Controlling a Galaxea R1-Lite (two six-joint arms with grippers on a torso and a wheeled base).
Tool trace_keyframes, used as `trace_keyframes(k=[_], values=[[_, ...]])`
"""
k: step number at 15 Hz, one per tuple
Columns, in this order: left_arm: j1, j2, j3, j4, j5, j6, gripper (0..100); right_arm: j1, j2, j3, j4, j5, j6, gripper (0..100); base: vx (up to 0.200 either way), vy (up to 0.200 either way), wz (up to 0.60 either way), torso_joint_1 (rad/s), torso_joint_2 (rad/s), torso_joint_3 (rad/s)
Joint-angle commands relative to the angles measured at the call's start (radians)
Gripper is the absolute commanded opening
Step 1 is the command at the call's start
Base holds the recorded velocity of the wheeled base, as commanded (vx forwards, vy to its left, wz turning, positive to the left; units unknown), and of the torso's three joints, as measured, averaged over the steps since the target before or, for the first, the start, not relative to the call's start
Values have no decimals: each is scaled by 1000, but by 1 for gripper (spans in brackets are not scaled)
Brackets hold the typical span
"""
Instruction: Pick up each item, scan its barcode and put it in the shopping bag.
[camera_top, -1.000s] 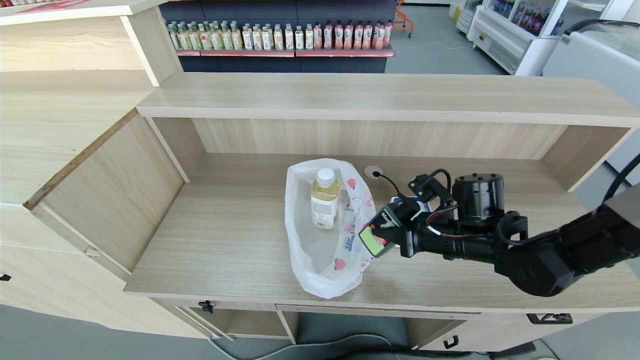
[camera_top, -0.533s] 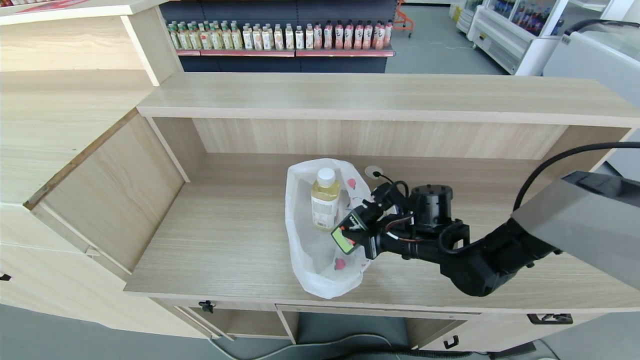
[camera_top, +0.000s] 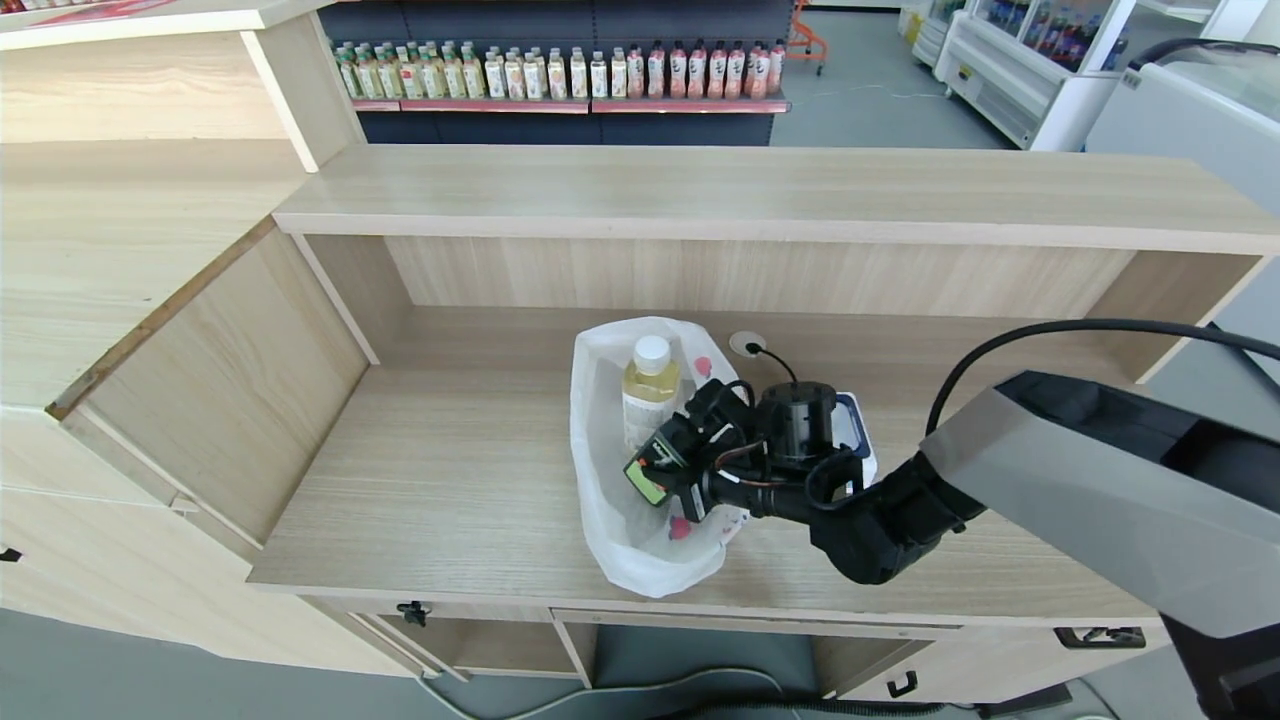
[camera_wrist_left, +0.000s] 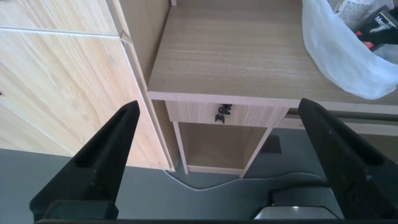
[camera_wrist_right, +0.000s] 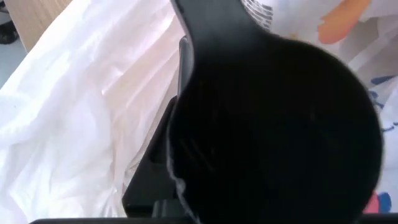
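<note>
Swinging in from beside the bag (camera_top: 600, 520), the right hand (camera_top: 660, 470), pinching a black pump dispenser (camera_top: 645, 483), now hangs over the bag's mouth near the bottle (camera_top: 650, 395); drop looks next. Left hand (camera_wrist_left: 227, 155) spread, idle.

A shop: checkout counter (camera_top: 760, 190), stocked bottle shelves (camera_top: 560, 75), fridges (camera_top: 1030, 60)

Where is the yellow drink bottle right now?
Head view: the bottle sits inside the white shopping bag, at its far end, just left of the right gripper holding a black pump dispenser.
</note>
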Motion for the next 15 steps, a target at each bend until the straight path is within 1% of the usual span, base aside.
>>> trace_keyframes(k=[1, 2, 3, 8, 12, 14, 15], values=[[0, 0, 0, 0, 1, 0, 100, 5, 23, -15, 1, 2, -4, 100, 0, 0, 0, 0, 0, 0], [0, 0, 0, 0, 1, 0, 100, 6, 10, -7, 3, 4, 3, 100, 0, 0, 0, 0, 0, 0], [0, 0, 0, 0, 1, 0, 100, 6, -32, 22, 3, 5, 43, 100, 0, 0, 0, 0, 0, 0], [0, 0, 0, 0, 1, 0, 100, -12, -315, 214, 1, 5, 313, 100, 0, 0, 0, 0, 0, 0], [0, 0, 0, 0, 1, 0, 100, -84, -539, 427, 3, 4, 332, 100, 0, 0, 0, 0, 0, 0], [0, 0, 0, 0, 1, 0, 100, -152, -718, 554, 64, -15, 305, 100, 0, 0, 0, 0, 0, 0], [0, 0, 0, 0, 1, 0, 100, -184, -806, 619, 113, -55, 276, 100, 0, 0, 0, 0, 0, 0]])
